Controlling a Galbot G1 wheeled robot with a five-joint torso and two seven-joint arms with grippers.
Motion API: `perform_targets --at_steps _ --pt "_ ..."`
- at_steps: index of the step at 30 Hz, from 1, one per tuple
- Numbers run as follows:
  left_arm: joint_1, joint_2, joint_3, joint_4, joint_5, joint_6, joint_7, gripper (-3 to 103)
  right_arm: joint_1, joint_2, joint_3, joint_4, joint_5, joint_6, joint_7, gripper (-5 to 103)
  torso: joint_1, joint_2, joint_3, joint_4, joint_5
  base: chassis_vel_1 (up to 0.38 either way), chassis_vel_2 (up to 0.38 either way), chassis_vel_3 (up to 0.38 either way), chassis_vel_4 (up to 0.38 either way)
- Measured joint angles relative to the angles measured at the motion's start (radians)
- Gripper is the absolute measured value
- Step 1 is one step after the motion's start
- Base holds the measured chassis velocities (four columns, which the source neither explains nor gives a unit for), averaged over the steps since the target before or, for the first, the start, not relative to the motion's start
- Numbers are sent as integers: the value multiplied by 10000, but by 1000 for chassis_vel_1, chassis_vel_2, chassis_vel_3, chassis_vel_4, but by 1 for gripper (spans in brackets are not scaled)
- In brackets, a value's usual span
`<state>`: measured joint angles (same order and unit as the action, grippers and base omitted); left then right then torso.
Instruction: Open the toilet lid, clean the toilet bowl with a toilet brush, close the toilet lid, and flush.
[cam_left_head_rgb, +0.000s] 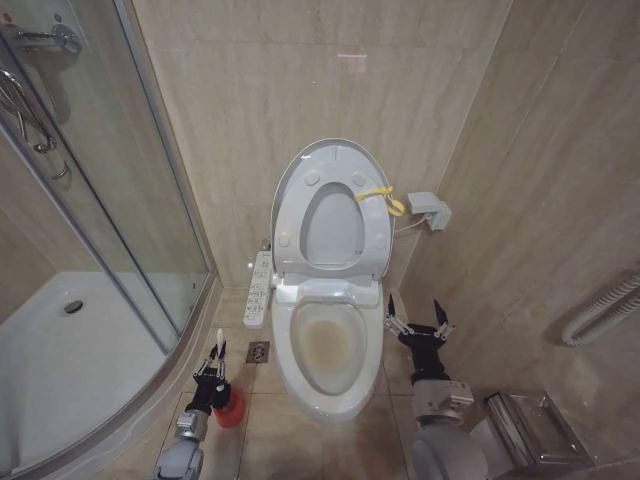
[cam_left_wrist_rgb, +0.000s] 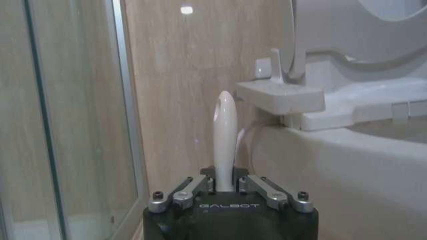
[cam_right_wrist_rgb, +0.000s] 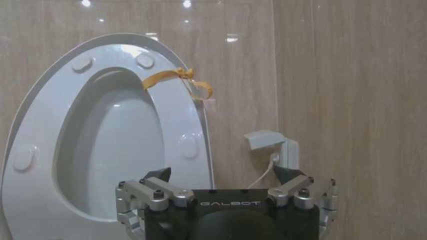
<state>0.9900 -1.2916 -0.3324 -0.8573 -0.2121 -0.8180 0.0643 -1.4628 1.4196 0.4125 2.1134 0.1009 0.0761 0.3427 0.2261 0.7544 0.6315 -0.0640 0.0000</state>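
The toilet lid (cam_left_head_rgb: 333, 225) stands raised against the wall with the ring seat folded up on it, and its yellow loop strap (cam_left_head_rgb: 385, 197) hangs at the rim. Below it the toilet bowl (cam_left_head_rgb: 325, 345) lies uncovered, stained yellowish-brown inside. On the floor left of the toilet, my left gripper (cam_left_head_rgb: 213, 372) is shut on the toilet brush's white handle (cam_left_wrist_rgb: 225, 135). The brush head is hidden in the red cup (cam_left_head_rgb: 231, 408). My right gripper (cam_left_head_rgb: 418, 325) hangs open beside the bowl's right side, facing the raised lid (cam_right_wrist_rgb: 113, 145) and strap (cam_right_wrist_rgb: 179, 79).
A glass shower enclosure (cam_left_head_rgb: 110, 230) bounds the left. The long control panel (cam_left_head_rgb: 258, 290) juts beside the seat, above a floor drain (cam_left_head_rgb: 258, 351). A wall box (cam_left_head_rgb: 428, 210) with a cable sits right of the lid. A metal paper holder (cam_left_head_rgb: 530, 425) is at lower right.
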Motion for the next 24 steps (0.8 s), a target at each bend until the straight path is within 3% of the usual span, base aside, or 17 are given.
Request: perform_targets --at_steps 24 --pt "-972 -424 139 2083 306 13 1337 16 0 0 0 0 0 0 0 100 0 1 0 -2 1 0 0 0 0"
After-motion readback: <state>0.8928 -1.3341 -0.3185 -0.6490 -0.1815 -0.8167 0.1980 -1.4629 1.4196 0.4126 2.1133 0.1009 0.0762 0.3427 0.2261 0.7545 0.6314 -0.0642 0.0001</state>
